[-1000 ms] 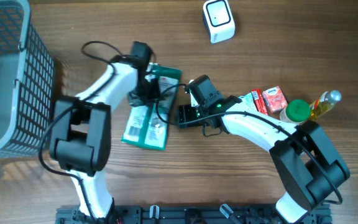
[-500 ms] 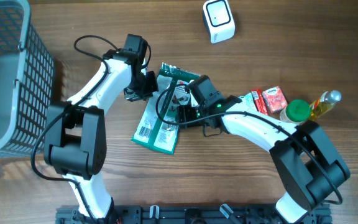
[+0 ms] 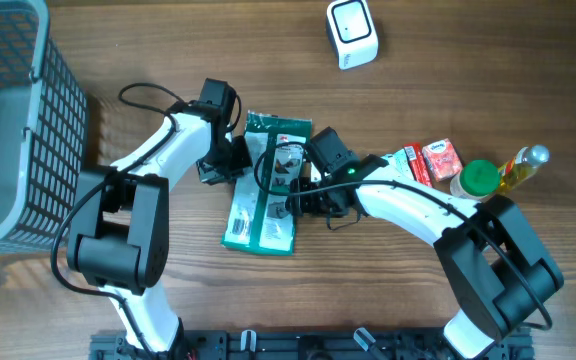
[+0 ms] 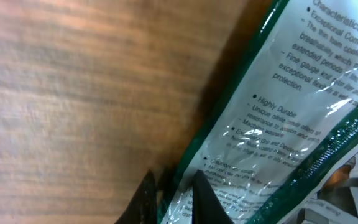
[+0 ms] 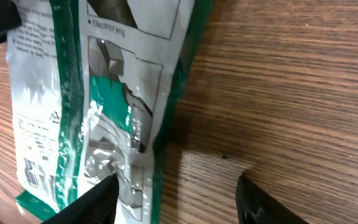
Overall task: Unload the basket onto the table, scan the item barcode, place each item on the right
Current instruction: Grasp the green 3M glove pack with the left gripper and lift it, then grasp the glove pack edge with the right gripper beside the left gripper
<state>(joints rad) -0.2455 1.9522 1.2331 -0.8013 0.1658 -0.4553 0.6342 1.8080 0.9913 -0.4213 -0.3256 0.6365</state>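
Currently, the one green-and-white plastic package (image 3: 265, 190) lies flat mid-table (image 3: 468, 60), its long axis running from the far side toward the robot, barcode end nearest the robot. The left arm bends in from the left, and the left gripper (image 4: 173, 200) is closed, pinching the package's left edge. The right gripper (image 5: 179, 202) stands open, straddling its right edge. One white scanner (image 3: 352, 33) sits well apart.

We can make out "Highly Durable", "Characteristics" and "Exceptional Comfort" on the green packet (image 4: 278, 118), rest is too blurry.
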